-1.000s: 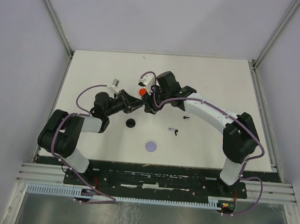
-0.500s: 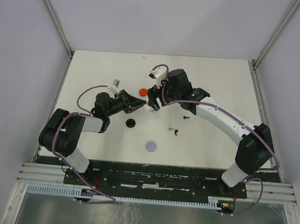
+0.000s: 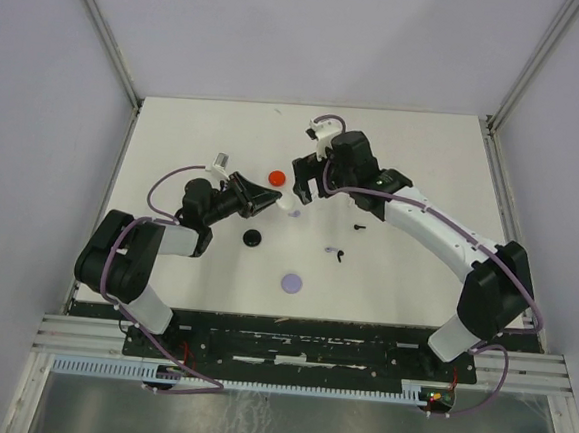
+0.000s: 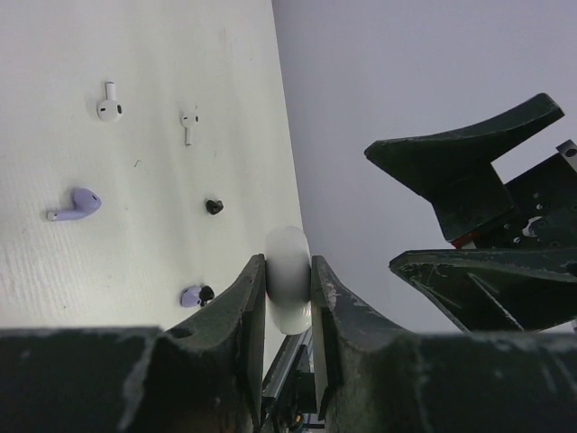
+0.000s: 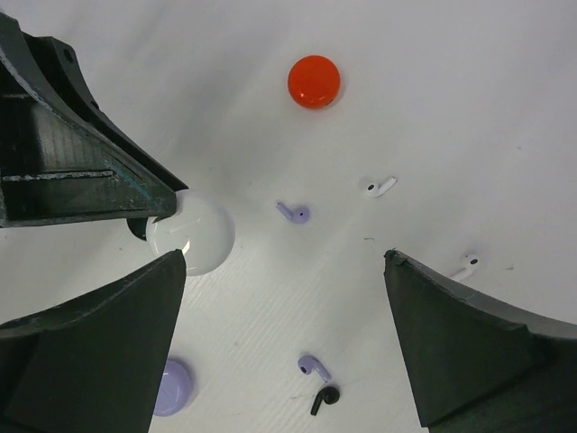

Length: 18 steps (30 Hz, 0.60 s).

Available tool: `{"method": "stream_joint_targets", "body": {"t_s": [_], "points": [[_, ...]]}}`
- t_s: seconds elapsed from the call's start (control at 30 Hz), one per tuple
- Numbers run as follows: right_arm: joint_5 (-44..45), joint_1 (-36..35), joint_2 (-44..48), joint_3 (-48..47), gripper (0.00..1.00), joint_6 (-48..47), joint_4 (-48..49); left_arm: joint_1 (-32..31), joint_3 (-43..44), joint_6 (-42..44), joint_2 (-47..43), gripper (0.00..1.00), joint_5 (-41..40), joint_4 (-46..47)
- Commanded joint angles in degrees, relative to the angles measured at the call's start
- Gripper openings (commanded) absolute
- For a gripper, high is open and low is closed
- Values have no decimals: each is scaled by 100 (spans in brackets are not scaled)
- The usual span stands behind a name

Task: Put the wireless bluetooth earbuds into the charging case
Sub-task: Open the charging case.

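My left gripper [image 3: 270,203] is shut on a white round charging case [image 3: 290,211], held edge-on between its fingers in the left wrist view [image 4: 288,302]. My right gripper [image 3: 308,183] is open and empty, hovering just beyond the case; the right wrist view looks down on the case [image 5: 191,233]. Loose earbuds lie on the table: a lavender one [image 5: 295,213], two white ones [image 5: 381,188] [image 5: 465,266], and a lavender and black pair [image 5: 315,379] lying together. The left wrist view shows another black bud [image 4: 214,207].
A red disc [image 3: 276,177] lies beside the right gripper. A black disc [image 3: 254,238] and a lavender disc [image 3: 291,282] lie nearer the arm bases. White walls close the table on three sides.
My right gripper has drawn back up and to the right, away from the left gripper and the case. The left gripper still holds the white case in the same place.
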State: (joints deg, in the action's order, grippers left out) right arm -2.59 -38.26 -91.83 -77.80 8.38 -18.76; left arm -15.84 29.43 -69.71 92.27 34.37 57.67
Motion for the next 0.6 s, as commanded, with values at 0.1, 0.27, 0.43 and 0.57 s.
{"method": "stream_joint_targets", "body": {"t_s": [0.1,0.27,0.43,0.57], "points": [[74,-83,-264,136,99,284,323,19,178,-272,-143,3,-124,486],[75,-98,-400,250,99,363,445,11,218,-368,-190,3,-150,510],[79,-103,-486,384,99,425,609,9,205,-444,-210,3,-159,582],[79,-103,-556,407,99,461,715,11,174,-560,-181,3,-142,716]]}}
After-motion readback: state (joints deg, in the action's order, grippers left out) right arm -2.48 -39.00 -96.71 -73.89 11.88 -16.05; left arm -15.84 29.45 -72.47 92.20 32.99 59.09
